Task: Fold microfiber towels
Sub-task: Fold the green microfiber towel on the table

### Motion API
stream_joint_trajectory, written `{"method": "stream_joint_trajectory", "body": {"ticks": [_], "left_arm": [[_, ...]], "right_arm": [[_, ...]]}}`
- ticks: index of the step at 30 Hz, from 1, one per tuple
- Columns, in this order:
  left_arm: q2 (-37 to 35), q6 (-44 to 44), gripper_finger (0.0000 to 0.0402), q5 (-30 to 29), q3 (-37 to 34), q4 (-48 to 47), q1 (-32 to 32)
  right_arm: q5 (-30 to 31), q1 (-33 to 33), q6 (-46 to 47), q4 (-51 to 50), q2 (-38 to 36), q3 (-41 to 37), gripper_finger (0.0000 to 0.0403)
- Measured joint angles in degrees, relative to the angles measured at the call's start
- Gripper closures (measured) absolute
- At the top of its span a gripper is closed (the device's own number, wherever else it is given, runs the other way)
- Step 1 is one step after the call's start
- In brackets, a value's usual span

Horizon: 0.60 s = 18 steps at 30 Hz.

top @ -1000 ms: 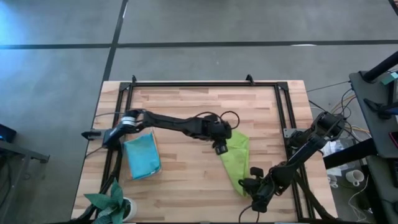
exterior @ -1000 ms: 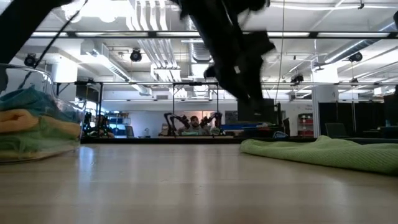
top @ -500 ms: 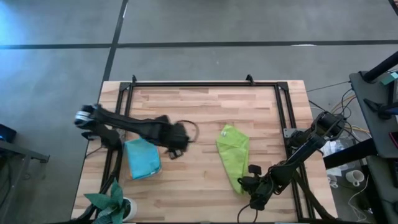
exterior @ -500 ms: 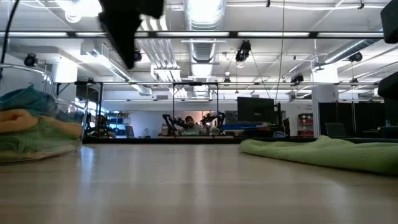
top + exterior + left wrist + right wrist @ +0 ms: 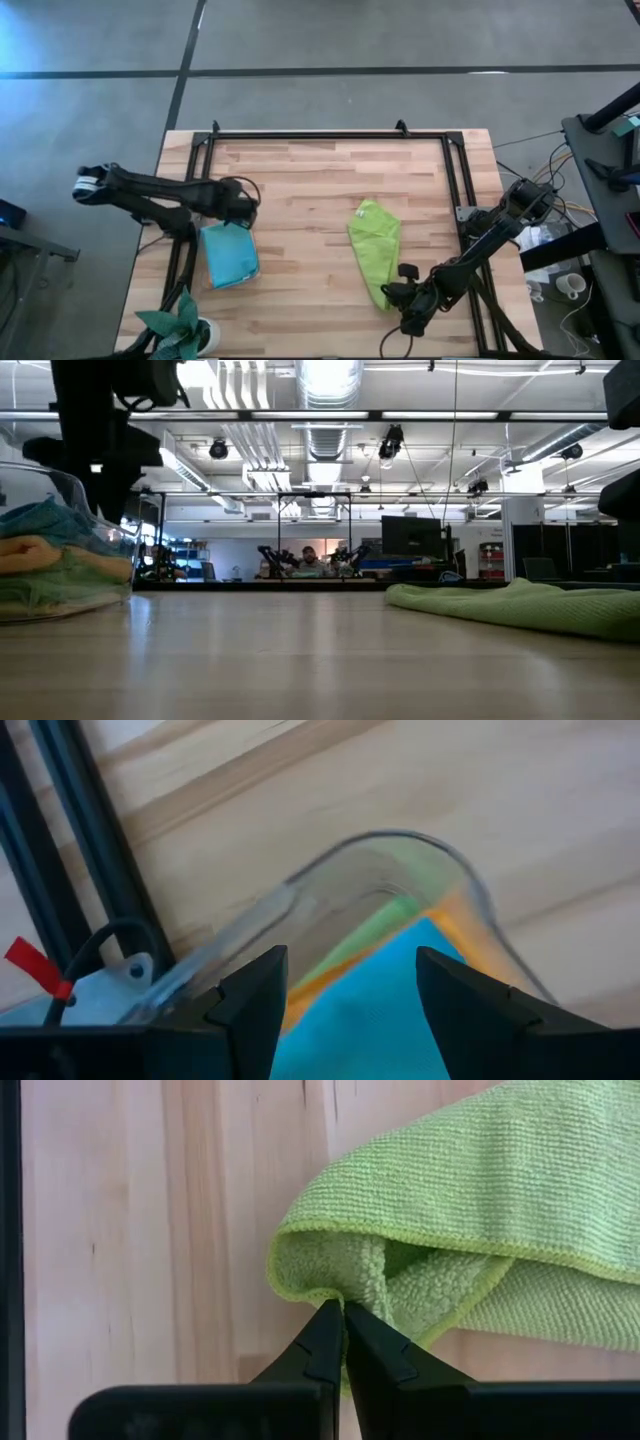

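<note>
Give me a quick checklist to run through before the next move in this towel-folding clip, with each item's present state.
1. Right gripper shut on the lime green towel's near corner: ok.
2. Left gripper open, holding nothing: ok.
3. Left gripper above the clear bin of stacked towels: ok.
4. Lime towel folded flat: not ok, it lies bunched in a long fold.
5. Bare wood around the lime towel for folding: ok.
6. Grip holds one layer or both: cannot tell.
</note>
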Motion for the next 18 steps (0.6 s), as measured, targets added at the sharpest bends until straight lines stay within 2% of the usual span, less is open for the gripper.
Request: {"method": "stream_joint_trajectory", "body": {"ticks": [9, 18], "left_arm": [[4.5, 7.2, 0.0196, -0.4, -3.1, 10.1, 3.1], [13.6, 19.1, 0.0196, 0.0, 0.3, 26.0, 5.2]], "right_arm": [[0.0, -0.3, 0.2, 0.0, -0.1, 0.0, 0.0394], [-0.2, -0.3, 0.7, 0.1, -0.1, 0.0, 0.0394]]}}
